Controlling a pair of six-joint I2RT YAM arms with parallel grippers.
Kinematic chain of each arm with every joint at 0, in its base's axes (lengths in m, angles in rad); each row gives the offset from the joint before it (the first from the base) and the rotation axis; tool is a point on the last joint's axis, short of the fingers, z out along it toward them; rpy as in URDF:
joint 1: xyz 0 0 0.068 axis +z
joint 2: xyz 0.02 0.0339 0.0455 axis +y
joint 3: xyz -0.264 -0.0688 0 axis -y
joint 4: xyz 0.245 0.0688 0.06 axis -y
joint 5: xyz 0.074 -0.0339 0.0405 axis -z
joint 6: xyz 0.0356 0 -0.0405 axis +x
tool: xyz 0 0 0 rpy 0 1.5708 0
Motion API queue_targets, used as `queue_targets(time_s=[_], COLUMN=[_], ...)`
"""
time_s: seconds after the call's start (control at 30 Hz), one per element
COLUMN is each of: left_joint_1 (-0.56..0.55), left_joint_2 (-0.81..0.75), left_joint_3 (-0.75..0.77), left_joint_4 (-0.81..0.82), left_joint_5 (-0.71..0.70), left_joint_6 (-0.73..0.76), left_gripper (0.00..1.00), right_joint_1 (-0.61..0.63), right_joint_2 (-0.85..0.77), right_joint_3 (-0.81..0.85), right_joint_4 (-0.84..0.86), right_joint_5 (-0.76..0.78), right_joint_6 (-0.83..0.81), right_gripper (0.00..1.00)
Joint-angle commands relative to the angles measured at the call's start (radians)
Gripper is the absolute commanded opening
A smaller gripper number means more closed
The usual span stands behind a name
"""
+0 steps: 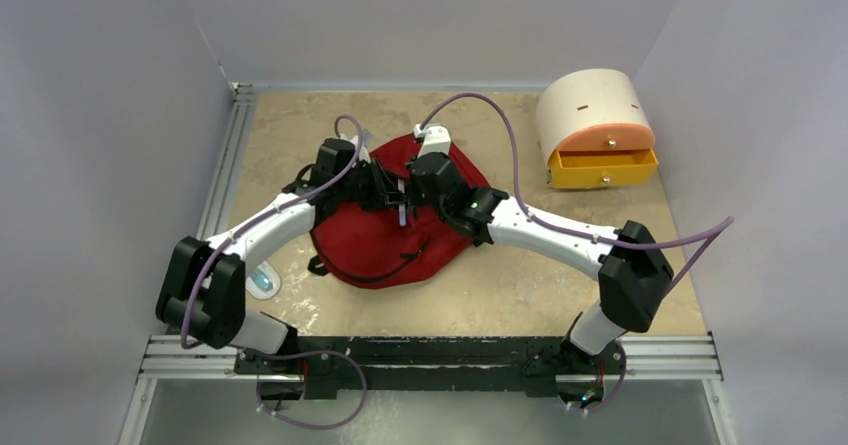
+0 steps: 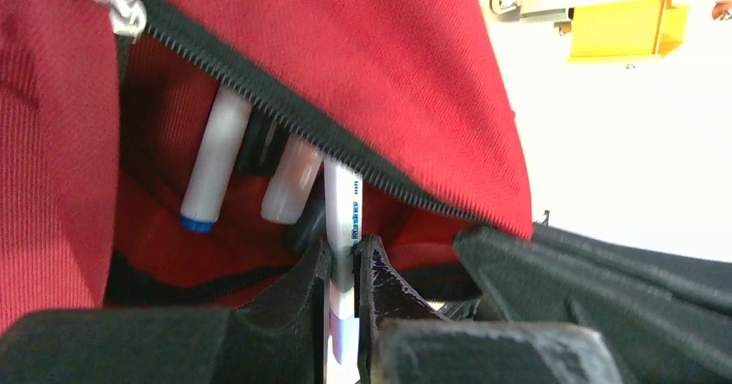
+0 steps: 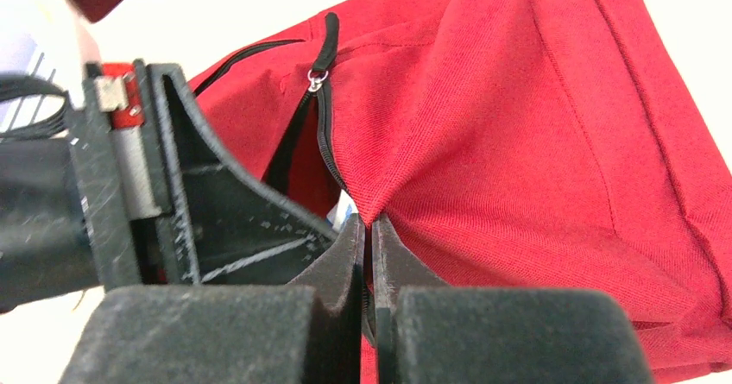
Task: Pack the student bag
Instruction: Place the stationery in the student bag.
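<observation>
The dark red student bag (image 1: 375, 235) lies mid-table, its black zipper (image 2: 285, 112) pulled open. My left gripper (image 2: 343, 259) is shut on a white marker (image 2: 343, 207) whose upper end pokes into the pocket mouth. Two more white markers (image 2: 211, 160) lie inside the pocket, one with a blue cap. My right gripper (image 3: 367, 229) is shut on a pinch of the bag's red fabric (image 3: 483, 142) at the zipper edge, lifting it into a tent. In the top view both grippers (image 1: 400, 193) meet over the bag's upper part.
A cream-and-orange drawer box (image 1: 597, 130) stands at the back right, its yellow drawer (image 1: 603, 168) pulled out. A small pale blue-and-white object (image 1: 262, 282) lies on the table by the left arm. Grey walls enclose the table on three sides.
</observation>
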Motion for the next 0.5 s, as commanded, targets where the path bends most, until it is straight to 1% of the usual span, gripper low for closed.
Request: queue_targets(time_s=[0.0, 0.33, 0.47], left_joint_1=[0.006, 0.007, 0.007], left_joint_2=[0.053, 0.148, 0.191], left_joint_3=[0.093, 0.154, 0.183], left_joint_4=[0.057, 0.109, 0.163], left_joint_5=[0.013, -0.019, -0.014], left_joint_6=[0.045, 0.035, 0.02], left_gripper=[0.0, 0.0, 0.0], right_joint_1=[0.002, 0.002, 0.003], right_joint_2=[-0.064, -0.057, -0.049], right_joint_3=[-0.003, -0.025, -0.025], right_joint_4=[0.097, 0.134, 0.14], right_joint_5=[-0.034, -0.06, -0.083], right_joint_6=[0.032, 0.059, 0.066], right_gripper=[0.0, 0.0, 0.0])
